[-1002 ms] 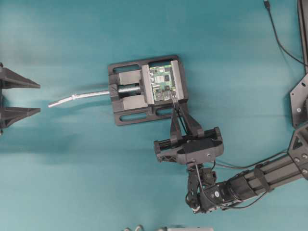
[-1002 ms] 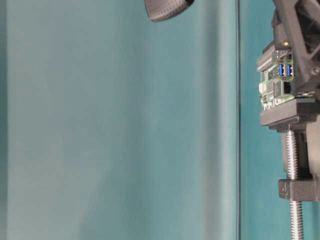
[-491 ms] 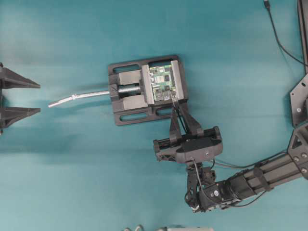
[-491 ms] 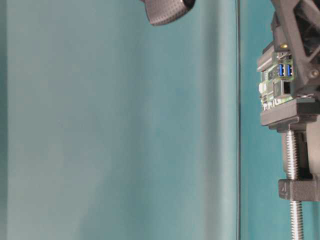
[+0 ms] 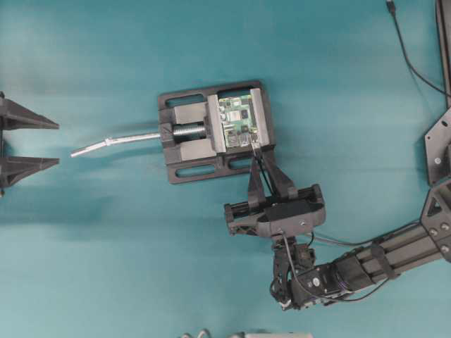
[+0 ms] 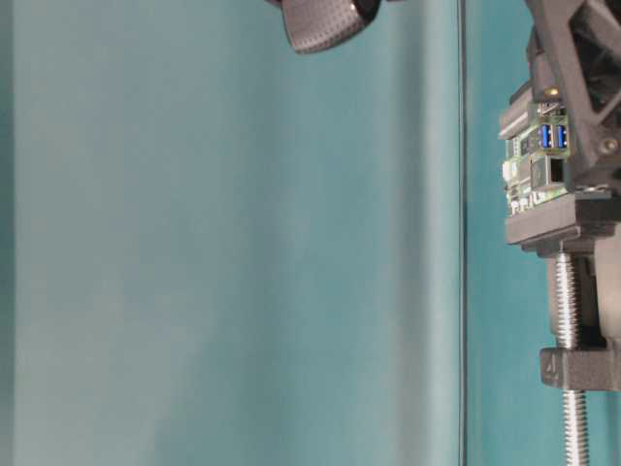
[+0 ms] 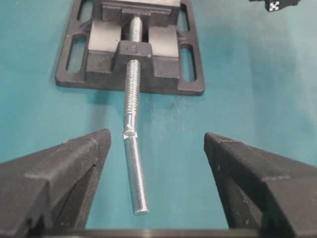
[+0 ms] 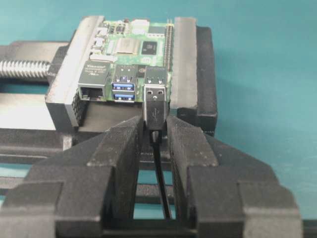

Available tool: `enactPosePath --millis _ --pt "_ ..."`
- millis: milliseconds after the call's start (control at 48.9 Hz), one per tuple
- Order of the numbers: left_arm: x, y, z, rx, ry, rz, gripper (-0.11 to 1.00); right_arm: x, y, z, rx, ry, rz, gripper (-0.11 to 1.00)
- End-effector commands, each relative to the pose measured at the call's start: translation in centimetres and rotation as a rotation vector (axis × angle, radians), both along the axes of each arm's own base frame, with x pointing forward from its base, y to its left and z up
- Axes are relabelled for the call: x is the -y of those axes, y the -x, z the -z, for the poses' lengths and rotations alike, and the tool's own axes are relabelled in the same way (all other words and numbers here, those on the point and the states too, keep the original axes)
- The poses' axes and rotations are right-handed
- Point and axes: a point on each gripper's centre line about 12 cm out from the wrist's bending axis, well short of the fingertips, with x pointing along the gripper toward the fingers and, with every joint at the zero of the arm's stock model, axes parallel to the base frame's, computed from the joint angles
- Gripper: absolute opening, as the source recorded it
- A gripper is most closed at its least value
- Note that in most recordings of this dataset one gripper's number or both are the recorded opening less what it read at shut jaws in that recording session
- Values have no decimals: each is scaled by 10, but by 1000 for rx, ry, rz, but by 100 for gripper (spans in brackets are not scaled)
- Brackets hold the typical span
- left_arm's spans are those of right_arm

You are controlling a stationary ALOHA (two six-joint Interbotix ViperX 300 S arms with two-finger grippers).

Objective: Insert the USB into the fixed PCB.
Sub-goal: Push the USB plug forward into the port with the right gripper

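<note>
Right pincer (image 8: 153,130) clamped on the USB (image 8: 155,100), fingers (image 8: 119,148) pinching the plug's rear, thin black cable running back between them. Metal tip sticks out past the fingertips, right at the mouth of the PCB (image 8: 136,47) port row; the wrist view can't settle whether the tip is in a port or just in front. It lines up with the silver port beside the two blue ones.

Overhead view adds what the wrist cam lacks: right pincer (image 5: 256,151) comes at the vise (image 5: 184,137) from its lower-right corner, the two fingers converging toward the board's near edge. PCB (image 5: 237,123) sits clamped between the vise's blocks. USB too small to make out there.

Table-level view: PCB (image 6: 534,155) edge-on with blue ports visible, pincer frame crowding it at the right margin. Plug not discernible.

Left pincer (image 7: 157,163) wide apart, holding nothing. Its wrist cam looks straight down the screw handle (image 7: 132,163), whose free end lies between the fingers but touches neither. Overhead, left pincer (image 5: 28,143) sits at the frame's left edge, handle (image 5: 116,143) tip near it.

Room: bare teal tabletop (image 5: 106,267) on all sides of the vise. A second black cable (image 5: 409,49) lies well beyond the right pincer in the top-right corner.
</note>
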Motion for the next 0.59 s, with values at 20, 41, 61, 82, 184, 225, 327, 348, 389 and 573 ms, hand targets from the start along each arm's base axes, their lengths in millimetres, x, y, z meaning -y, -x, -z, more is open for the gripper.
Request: enactPosePath --millis 20,41,61,82,184,225,327,348,389,573 --pt "0 -2 -5 15 -10 1 92 7 -7 -19 54 -27 20 21" --pt "0 -2 -5 13 -11 2 92 9 -8 -19 54 -29 22 21" --pt "0 -2 -5 15 -10 1 92 10 -8 -19 54 -29 25 21" --pt "0 -2 -5 15 -11 2 92 10 -8 -19 54 -31 24 20" --pt "0 -2 -5 15 -11 2 92 12 -10 -19 55 -30 29 21" --pt "0 -2 -5 15 -10 1 92 13 -11 -20 57 -31 32 21" --pt "0 -2 -5 13 -11 2 92 15 -12 -21 57 -31 39 21" --pt "0 -2 -5 13 -11 2 92 14 -13 -22 58 -31 40 21" --pt "0 -2 -5 13 -11 2 92 15 -14 -22 55 -30 42 21" --pt "0 -2 -5 15 -10 1 92 13 -16 -27 57 -35 42 21"
